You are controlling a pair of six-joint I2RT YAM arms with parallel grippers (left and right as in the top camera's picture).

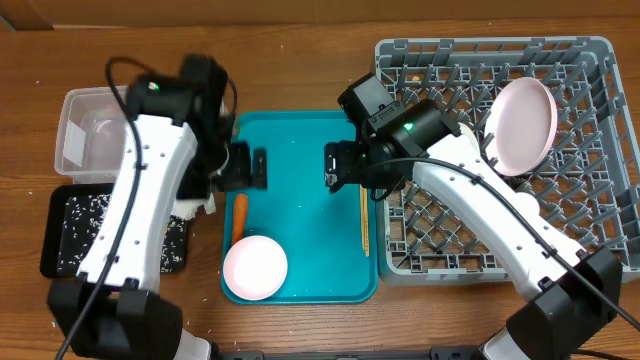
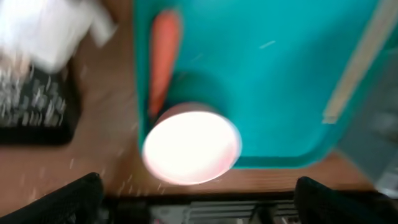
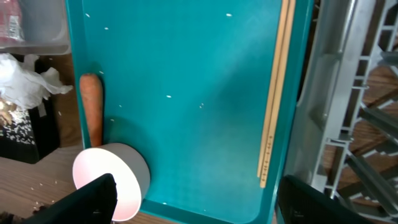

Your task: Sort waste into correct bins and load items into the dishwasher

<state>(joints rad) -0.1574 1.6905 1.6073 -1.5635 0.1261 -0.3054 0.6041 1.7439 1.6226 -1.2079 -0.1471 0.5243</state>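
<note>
The left wrist view is smearing badly: the small bowl (image 2: 191, 146) is glaring out to a blank white-pink disc, and the rice (image 2: 31, 102) on the black tray (image 2: 62, 127) is reading only as pale streaks. From overhead, the left arm is covering most of the crumpled napkin (image 1: 196, 205), part of the black tray and an edge of the clear tub (image 1: 85, 135). The right arm is hiding a stretch of the dish rack (image 1: 590, 210). A red wrapper (image 3: 12, 25) is showing inside the tub, cut off by the right wrist picture's edge.

The carrot (image 1: 239, 216) is lying flat in the teal tray (image 1: 300, 140), against its left wall. Its long axis is running along that wall, parallel to the chopsticks (image 1: 364, 222) on the opposite side. Its thinner end seems to be pointing at the bowl, which is sitting mouth up in the tray's near left corner; whether the two are touching I cannot tell. A pink plate (image 1: 521, 125) is leaning tilted in the rack.

The left fingers (image 2: 71, 198) are hanging spread wide and holding nothing, just beyond the carrot's far end. The right fingers (image 3: 87, 200) are likewise gaping apart and empty over the tray's right part.
</note>
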